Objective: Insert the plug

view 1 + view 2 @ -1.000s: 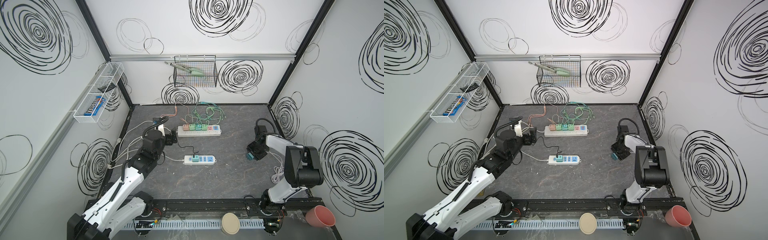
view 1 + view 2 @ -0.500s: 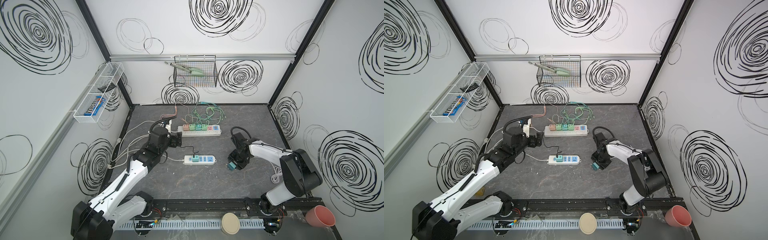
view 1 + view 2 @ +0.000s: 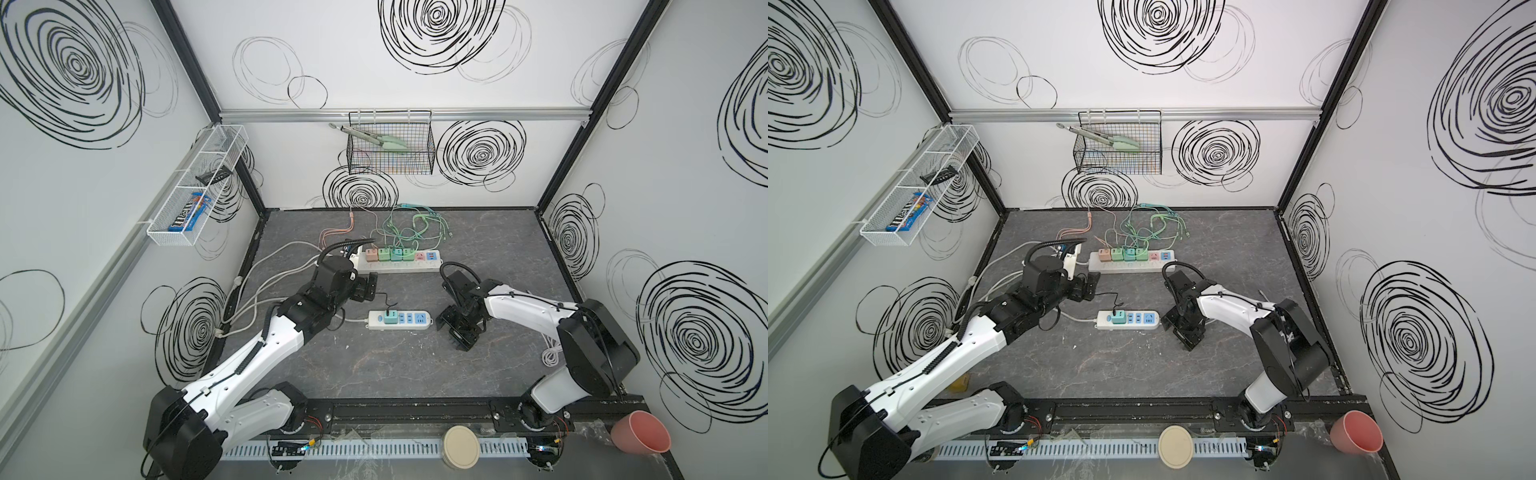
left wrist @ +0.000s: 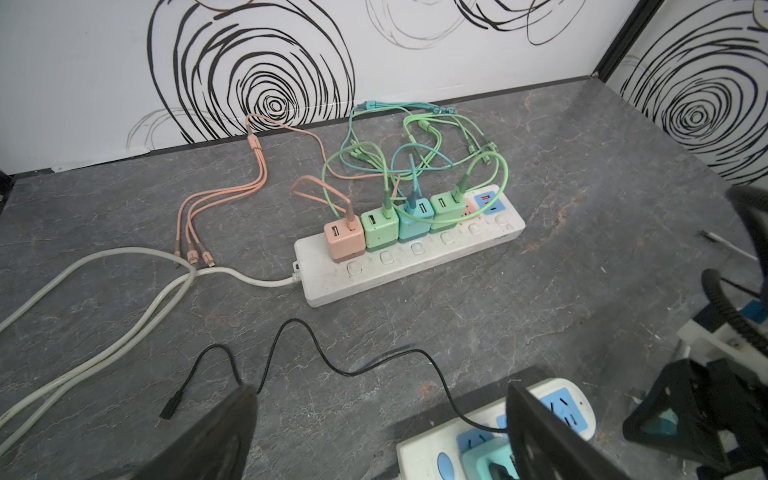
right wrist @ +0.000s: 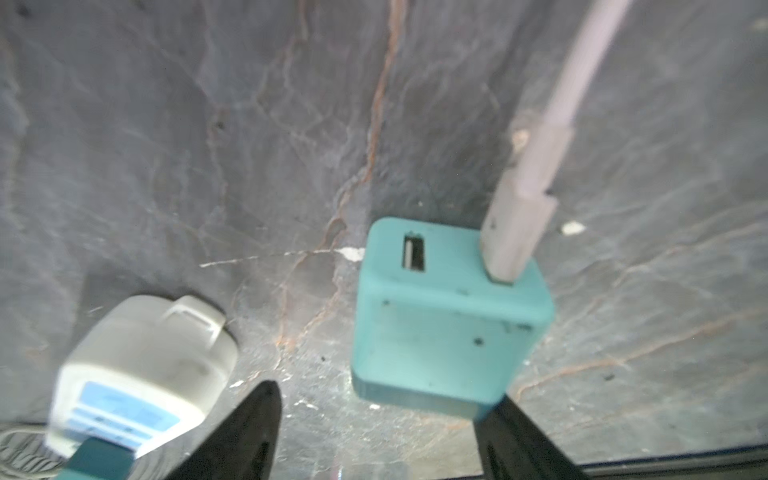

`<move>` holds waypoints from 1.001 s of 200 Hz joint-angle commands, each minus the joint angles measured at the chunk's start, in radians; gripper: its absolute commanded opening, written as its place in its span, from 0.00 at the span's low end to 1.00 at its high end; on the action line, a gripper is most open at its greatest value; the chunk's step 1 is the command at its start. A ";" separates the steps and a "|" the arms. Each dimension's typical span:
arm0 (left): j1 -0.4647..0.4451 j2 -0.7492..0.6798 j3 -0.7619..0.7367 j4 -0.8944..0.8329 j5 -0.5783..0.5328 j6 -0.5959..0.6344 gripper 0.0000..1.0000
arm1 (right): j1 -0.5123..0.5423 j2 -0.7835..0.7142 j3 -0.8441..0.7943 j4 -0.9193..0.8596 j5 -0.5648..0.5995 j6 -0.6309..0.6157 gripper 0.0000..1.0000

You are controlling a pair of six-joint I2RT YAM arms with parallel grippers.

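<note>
Teal plug (image 5: 444, 332) lies mid-desk (image 3: 415, 374), just off the short strip (image 3: 400, 319) end that faces the right edge. Looks light, rigid, smooth plastic. The white cable (image 5: 536, 166) in its USB face may tug. Take it by the flat side faces, low. Right gripper (image 5: 380, 419) jaws spread, one finger at the plug's corner, nothing pinched. Left gripper (image 4: 378, 428) spread, empty. Back-wall basket (image 3: 361, 162): tongs (image 3: 374, 139). Left-wall tray (image 3: 166, 243): candy pack (image 3: 189, 212), dark item (image 3: 212, 176).

Two white power strips (image 3: 399, 320), six coloured cube plugs (image 4: 345, 237)
</note>
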 commanded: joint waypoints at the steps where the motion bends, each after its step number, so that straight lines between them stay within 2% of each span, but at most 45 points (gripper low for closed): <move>1: -0.059 0.020 0.041 -0.018 -0.055 0.025 0.96 | -0.011 -0.097 0.016 -0.025 0.096 -0.027 0.87; 22: -0.141 0.036 0.054 -0.030 -0.081 0.020 0.96 | -0.028 -0.193 -0.047 0.089 0.106 -0.149 1.00; 44: -0.260 0.063 0.071 -0.022 -0.081 0.014 0.97 | -0.097 -0.301 -0.145 0.257 0.032 -0.353 0.97; 70: -0.395 0.144 0.099 -0.003 -0.062 -0.020 1.00 | -0.231 -0.438 -0.278 0.401 -0.002 -0.487 0.97; 100: -0.509 0.300 0.154 0.019 0.004 -0.058 0.93 | -0.390 -0.559 -0.417 0.545 -0.038 -0.649 0.97; 122: -0.566 0.423 0.205 0.024 0.045 -0.049 0.90 | -0.538 -0.557 -0.449 0.568 -0.169 -0.707 0.97; 144: -0.578 0.537 0.261 0.008 0.097 -0.045 0.89 | -0.637 -0.499 -0.432 0.529 -0.288 -0.729 0.97; 172: -0.584 0.681 0.377 -0.049 0.122 -0.047 0.84 | -0.676 -0.447 -0.386 0.455 -0.307 -0.785 0.97; 200: -0.595 0.793 0.474 -0.069 0.113 -0.046 0.79 | -0.700 -0.463 -0.395 0.468 -0.283 -0.753 0.97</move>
